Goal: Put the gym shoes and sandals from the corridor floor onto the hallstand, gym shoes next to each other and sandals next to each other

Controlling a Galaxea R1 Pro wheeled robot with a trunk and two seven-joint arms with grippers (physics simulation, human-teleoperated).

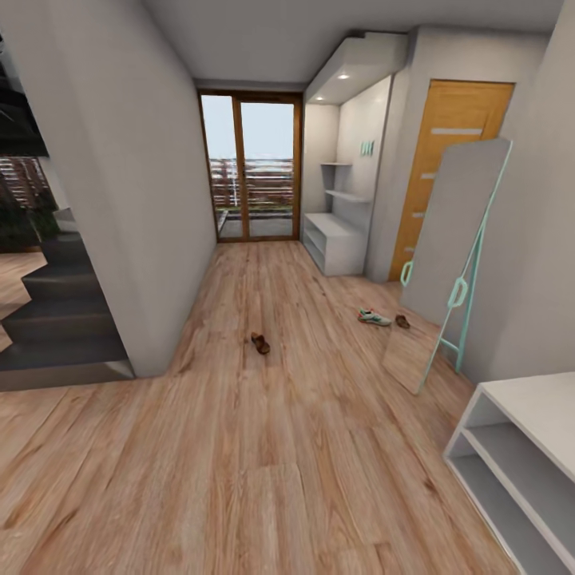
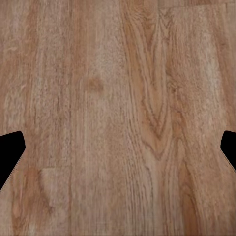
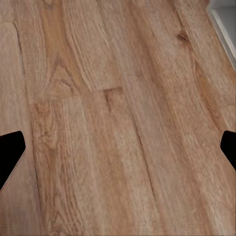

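Shoes: sandal (image 1: 260,343) at 12, sneaker (image 1: 374,318) at 1, both on floor (image 1: 263,479), nothing racked; both tools wide open, empty.

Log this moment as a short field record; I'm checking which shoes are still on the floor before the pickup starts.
sandal mid-floor: one brown sandal, alone on the corridor floor
gym shoe: one, lying before the leaning mirror
second sandal: none in view, just a reflection beside that gym shoe
far rack: hallstand by the glass door, no shoes visible on it
left claw: open, empty, over bare floor
right claw: open, empty
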